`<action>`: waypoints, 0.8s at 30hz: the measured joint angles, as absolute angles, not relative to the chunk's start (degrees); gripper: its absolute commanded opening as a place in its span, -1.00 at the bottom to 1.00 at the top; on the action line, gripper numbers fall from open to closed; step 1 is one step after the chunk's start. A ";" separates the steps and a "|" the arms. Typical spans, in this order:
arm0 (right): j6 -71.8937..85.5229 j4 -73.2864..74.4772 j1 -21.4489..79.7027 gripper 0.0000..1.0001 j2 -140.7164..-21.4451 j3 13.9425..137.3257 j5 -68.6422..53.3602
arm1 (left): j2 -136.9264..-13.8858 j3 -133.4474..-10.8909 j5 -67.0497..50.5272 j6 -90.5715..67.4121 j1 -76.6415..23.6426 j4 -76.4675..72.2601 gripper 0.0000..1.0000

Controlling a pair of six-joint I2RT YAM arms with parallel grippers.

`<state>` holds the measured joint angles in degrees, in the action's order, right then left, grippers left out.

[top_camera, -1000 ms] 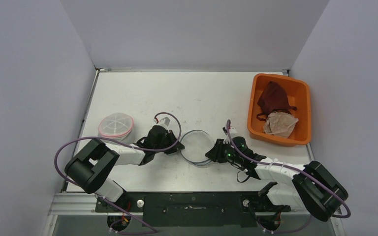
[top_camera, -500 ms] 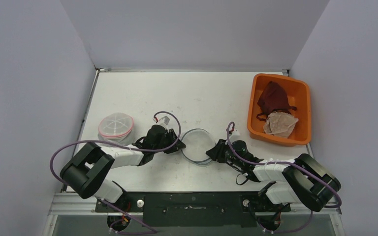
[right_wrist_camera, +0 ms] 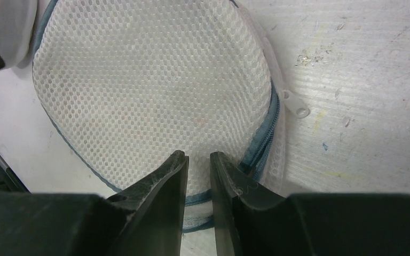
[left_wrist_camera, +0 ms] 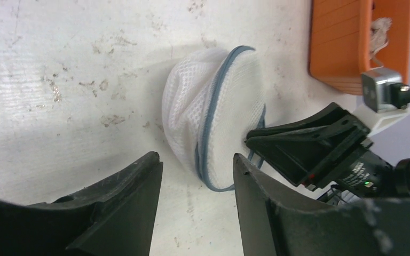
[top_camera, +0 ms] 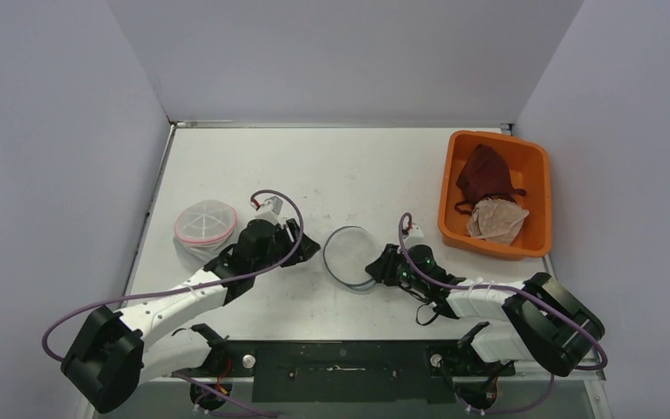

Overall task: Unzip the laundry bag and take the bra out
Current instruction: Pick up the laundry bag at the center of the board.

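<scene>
Left arm is raised over the table; left gripper (top_camera: pixel 304 249) stands parted, empty, beside the laundry bag (top_camera: pixel 347 253). Right gripper (top_camera: pixel 373 271), narrow, straddles the bag's rim.

Soft, even light falls from above in the overhead view, bright enough that the white table (top_camera: pixel 358 166) shows no glare and the arms cast only faint, short shadows. The walls take a cool lavender tint, the orange bin (top_camera: pixel 536 188) looks saturated, and the picture is sharp throughout. In the left wrist view the mesh bag (left_wrist_camera: pixel 192 117) is crisp with a pale shadow beside it, while the left gripper (left_wrist_camera: pixel 195 157) sits dark and slightly soft-edged up close. In the right wrist view the weave is sharp, and the right gripper (right_wrist_camera: pixel 197 156) is black and blurred along the bottom.
</scene>
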<state>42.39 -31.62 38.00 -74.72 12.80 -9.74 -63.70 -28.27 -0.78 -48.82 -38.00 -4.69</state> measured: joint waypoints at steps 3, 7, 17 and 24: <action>42.04 -31.11 38.02 -0.50 -74.72 13.08 -9.39 | -62.35 -29.39 -0.51 -48.58 -38.20 -5.08 -0.18; 41.50 -30.70 38.11 -0.50 -74.72 13.32 -9.21 | -65.76 -32.62 -2.98 -48.27 -39.83 -8.86 -0.44; 40.91 -29.71 38.48 -0.50 -74.46 13.72 -8.78 | -81.49 -37.12 -1.43 -46.33 -43.86 -14.50 -0.77; 40.56 -29.58 38.74 -0.50 -74.35 13.72 -8.36 | -88.90 -36.58 2.20 -45.74 -42.52 -16.12 -0.81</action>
<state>40.56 -29.58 38.74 -74.35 13.72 -8.36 -88.90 -36.58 2.20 -45.74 -42.52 -16.12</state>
